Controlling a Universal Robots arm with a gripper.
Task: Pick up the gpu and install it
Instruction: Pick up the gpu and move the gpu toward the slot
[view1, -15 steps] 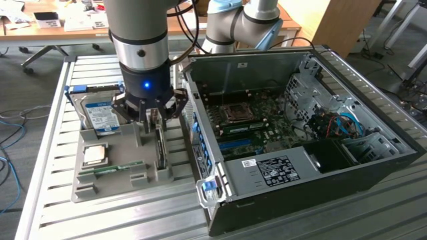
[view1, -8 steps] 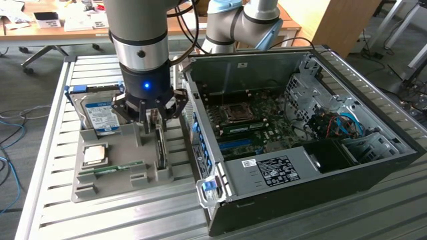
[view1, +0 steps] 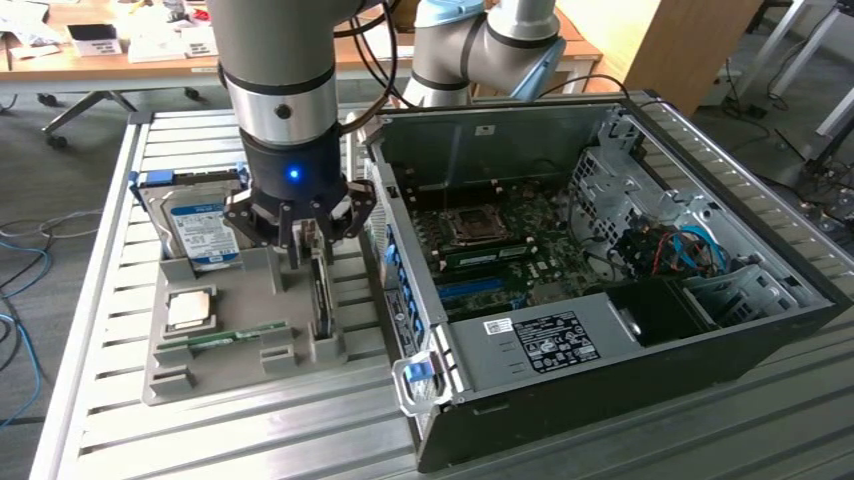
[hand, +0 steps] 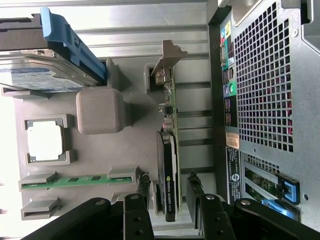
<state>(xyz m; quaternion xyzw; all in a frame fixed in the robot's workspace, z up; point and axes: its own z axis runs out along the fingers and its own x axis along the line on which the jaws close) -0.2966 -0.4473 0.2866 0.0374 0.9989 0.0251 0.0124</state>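
Observation:
The gpu (hand: 167, 170) stands on edge in a slot of the grey holder tray (hand: 135, 145). It is a green card with a black cooler and a silver end bracket (hand: 167, 57). My gripper (hand: 169, 192) is lowered over the cooler end, one finger on each side of the card. A narrow gap shows between each finger (hand: 144, 187) and the card, so the jaws stand open around it. In the exterior view the gripper (view1: 310, 240) hangs over the gpu (view1: 324, 300), just off the open computer case (view1: 747, 330) towards the exterior view's left.
The tray (view1: 174, 375) also holds a hard drive (view1: 200, 225) with a blue-white label, a CPU (view1: 190, 308) and a thin green memory stick (view1: 227, 335). The case lies open with its motherboard (view1: 521, 245) exposed. All of it rests on a slatted metal table (view1: 240, 440).

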